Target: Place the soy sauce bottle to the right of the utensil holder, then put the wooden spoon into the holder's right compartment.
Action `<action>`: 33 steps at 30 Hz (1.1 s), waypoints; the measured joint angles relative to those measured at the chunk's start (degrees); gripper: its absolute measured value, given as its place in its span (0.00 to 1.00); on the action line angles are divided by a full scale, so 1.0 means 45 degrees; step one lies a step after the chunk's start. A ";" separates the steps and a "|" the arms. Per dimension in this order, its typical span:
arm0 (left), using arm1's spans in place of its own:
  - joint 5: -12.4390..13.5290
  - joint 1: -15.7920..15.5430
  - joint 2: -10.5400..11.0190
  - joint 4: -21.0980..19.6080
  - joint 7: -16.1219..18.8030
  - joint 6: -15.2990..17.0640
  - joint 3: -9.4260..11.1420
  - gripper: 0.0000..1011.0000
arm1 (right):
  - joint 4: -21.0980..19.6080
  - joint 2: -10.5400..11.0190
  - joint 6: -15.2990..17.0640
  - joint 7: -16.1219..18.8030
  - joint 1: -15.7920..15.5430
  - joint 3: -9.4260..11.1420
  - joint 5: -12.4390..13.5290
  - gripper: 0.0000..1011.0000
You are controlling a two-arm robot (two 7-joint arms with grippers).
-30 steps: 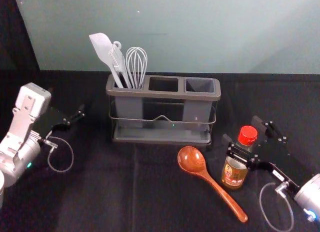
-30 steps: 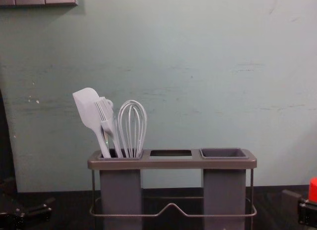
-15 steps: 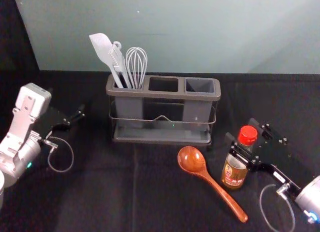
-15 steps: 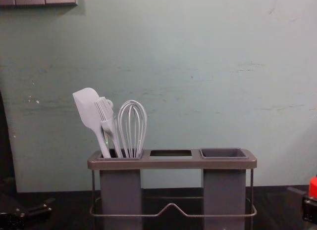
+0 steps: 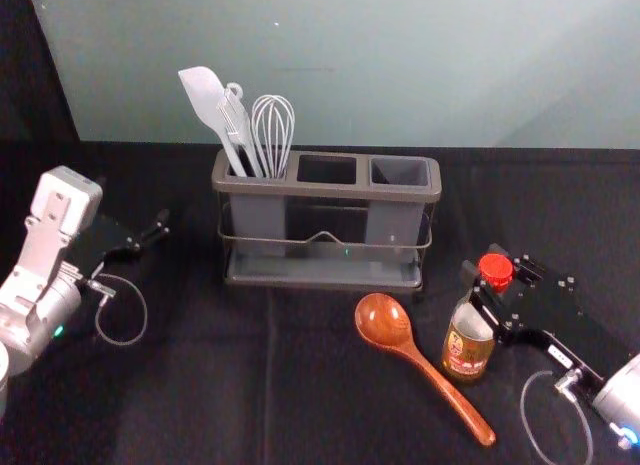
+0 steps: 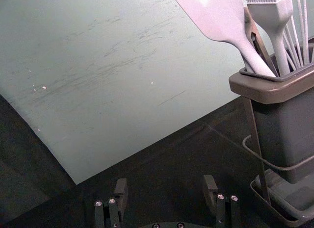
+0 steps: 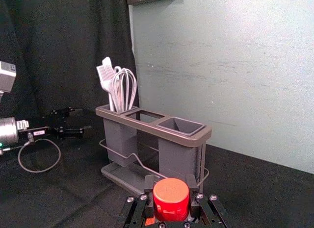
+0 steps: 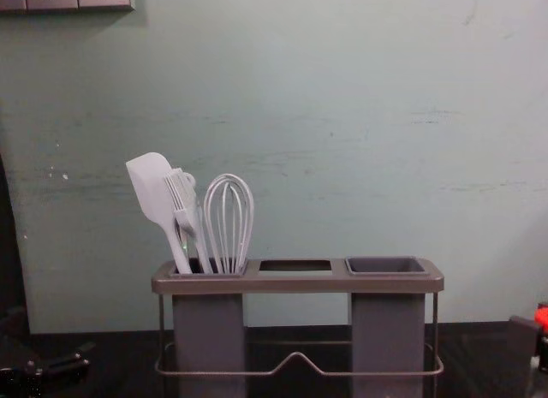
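Wooden spoon lies aslant before the utensil holder, its handle near the soy sauce bottle. That stands front-right of the holder, pinched around its top by the right gripper. Spread wide, the left gripper idles left. Spatula, basting brush and whisk fill the left compartment. Black cloth meets a pale green wall.

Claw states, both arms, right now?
Left claw: open, empty.
Right claw: around the soy sauce bottle, near its cap; can't tell if shut.
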 joint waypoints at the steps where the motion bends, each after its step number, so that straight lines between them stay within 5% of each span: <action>1: 0.0000 0.0000 0.0000 -0.0001 0.0000 0.0000 0.0000 0.99 | -0.0013 -0.0015 0.0007 0.0024 -0.0007 0.0020 -0.0013 0.38; 14: 0.0000 0.0000 0.0000 0.0000 0.0000 0.0000 0.0000 0.99 | 0.0077 -0.0237 0.0230 0.0196 0.0228 0.0401 -0.0338 0.38; 33: 0.0000 0.0000 0.0000 0.0000 -0.0001 0.0000 0.0000 0.99 | 0.2475 -0.1044 0.0642 0.0611 0.2906 0.0368 -0.0403 0.38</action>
